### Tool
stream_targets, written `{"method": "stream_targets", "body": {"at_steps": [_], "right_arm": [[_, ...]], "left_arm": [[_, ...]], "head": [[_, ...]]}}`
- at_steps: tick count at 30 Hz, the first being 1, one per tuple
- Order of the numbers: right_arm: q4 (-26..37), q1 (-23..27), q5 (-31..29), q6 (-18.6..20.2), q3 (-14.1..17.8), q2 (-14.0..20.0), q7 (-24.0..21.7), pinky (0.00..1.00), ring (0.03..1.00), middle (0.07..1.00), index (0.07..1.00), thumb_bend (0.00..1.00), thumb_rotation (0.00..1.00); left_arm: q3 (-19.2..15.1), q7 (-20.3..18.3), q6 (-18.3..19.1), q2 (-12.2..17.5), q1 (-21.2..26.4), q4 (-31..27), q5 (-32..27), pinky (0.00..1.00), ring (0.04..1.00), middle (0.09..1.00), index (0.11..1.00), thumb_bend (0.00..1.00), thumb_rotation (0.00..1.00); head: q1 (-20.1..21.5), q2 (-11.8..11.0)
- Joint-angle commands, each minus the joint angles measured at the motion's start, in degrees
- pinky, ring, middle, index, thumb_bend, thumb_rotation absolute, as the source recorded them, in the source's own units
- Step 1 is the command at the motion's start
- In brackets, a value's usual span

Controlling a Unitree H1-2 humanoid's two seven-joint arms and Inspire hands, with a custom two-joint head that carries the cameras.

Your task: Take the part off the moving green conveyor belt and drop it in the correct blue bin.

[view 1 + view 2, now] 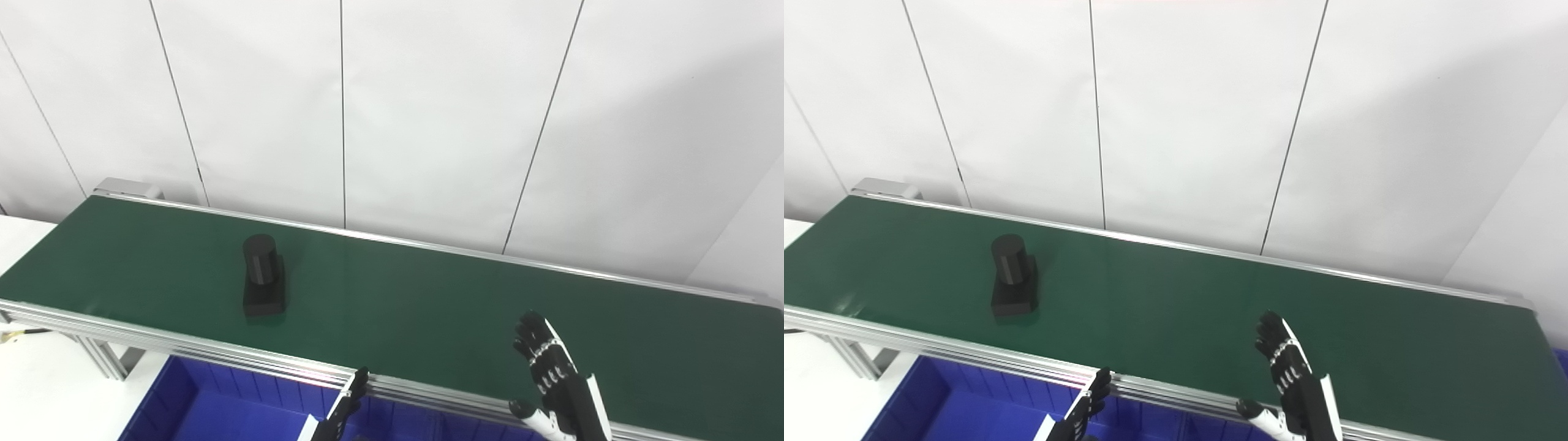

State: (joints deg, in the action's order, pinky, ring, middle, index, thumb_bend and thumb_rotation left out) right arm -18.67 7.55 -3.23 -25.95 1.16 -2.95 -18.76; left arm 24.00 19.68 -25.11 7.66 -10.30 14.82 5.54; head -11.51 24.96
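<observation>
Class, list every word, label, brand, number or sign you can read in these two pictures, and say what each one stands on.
None: no readable text in either view.
The black part, green conveyor belt, blue bin, white wall panels, left hand and right hand all show no print.

Part: I saw the black part point(1012, 275) standing on the green belt point(1164, 300), toward its left end.
Right hand: my right hand point(1295, 380) was raised over the belt's near edge, fingers point(1274, 334) spread, empty.
Left hand: my left hand point(1084, 407) sat low by the rail, fingers extended.
Bin: a blue bin point(955, 398) lay below the belt.
</observation>
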Motion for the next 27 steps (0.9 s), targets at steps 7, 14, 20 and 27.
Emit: {"method": "stream_targets", "body": {"at_steps": [7,14,20,27], "right_arm": [[-2.76,6.87,2.96,-0.97,-1.19,-0.38,5.04,0.87,0.902,0.908,0.896,0.98,0.43],[-7.4,11.35,4.62,-0.97,-4.33,-0.3,8.31,0.88,0.904,0.908,0.889,0.99,0.44],[-11.99,16.11,7.17,-0.97,-7.72,-0.19,12.71,0.86,0.894,0.905,0.884,0.99,0.43],[-19.03,21.23,5.64,-0.97,-9.31,-1.43,12.35,0.88,0.899,0.909,0.884,1.0,0.37]], "left_arm": [[0.32,0.44,-1.82,0.33,0.77,-1.39,0.3,0.84,0.899,0.909,0.878,0.85,0.89],[0.06,-0.54,-1.82,0.56,0.48,-1.45,-0.16,0.83,0.894,0.904,0.871,0.86,0.89],[0.56,0.0,-1.82,0.75,0.63,-1.43,0.59,0.82,0.892,0.903,0.872,0.83,0.89],[1.12,1.03,-1.82,0.98,0.9,-1.26,0.99,0.81,0.884,0.897,0.865,0.82,0.88]], "head": [[-0.13,0.44],[0.51,0.13],[-0.06,0.02],[-0.39,-0.49]]}}
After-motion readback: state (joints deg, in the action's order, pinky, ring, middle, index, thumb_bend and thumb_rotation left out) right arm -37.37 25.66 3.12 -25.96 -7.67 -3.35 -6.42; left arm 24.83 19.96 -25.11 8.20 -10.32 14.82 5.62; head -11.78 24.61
